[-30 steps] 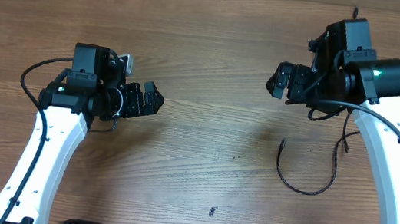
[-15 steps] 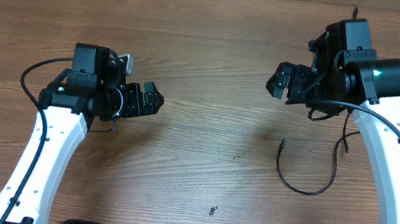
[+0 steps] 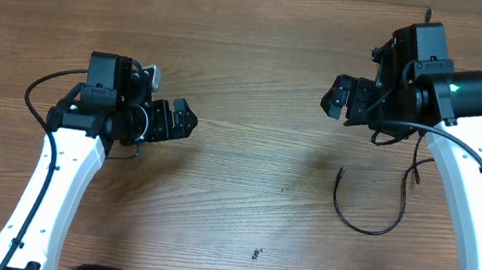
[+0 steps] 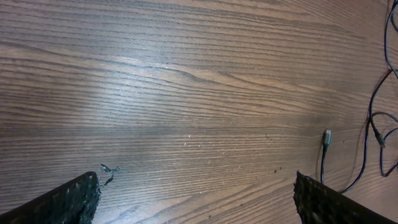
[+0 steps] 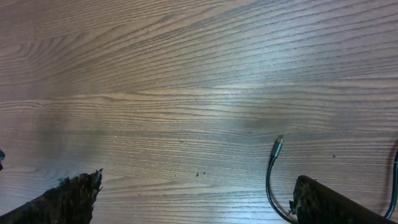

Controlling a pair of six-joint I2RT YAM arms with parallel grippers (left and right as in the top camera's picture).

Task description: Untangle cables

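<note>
From overhead, the left claw (image 3: 185, 120) stands spread wide with nothing between its jaws, and the right claw (image 3: 336, 97) is spread just as wide and holds nothing either. The cables (image 3: 416, 167) lie on the wooden table (image 3: 262, 45) beside and under the right arm, behind that claw's tips. One looped cable (image 3: 361, 227) curls nearer the robot's base than the right claw, well apart from the left claw and off to its right. In the left wrist view, both fingers (image 4: 65, 200) sit at the bottom corners, wide apart, with bare wood between them. A silver-tipped plug (image 4: 327, 137) lies just ahead of the finger at the frame's right, its cord running down behind that finger, and more thin cords trail at the far edge. In the right wrist view, the spread fingers (image 5: 326, 200) frame the wood the same way, with the plug just inside the frame-right finger; whether they touch cannot be told.
</note>
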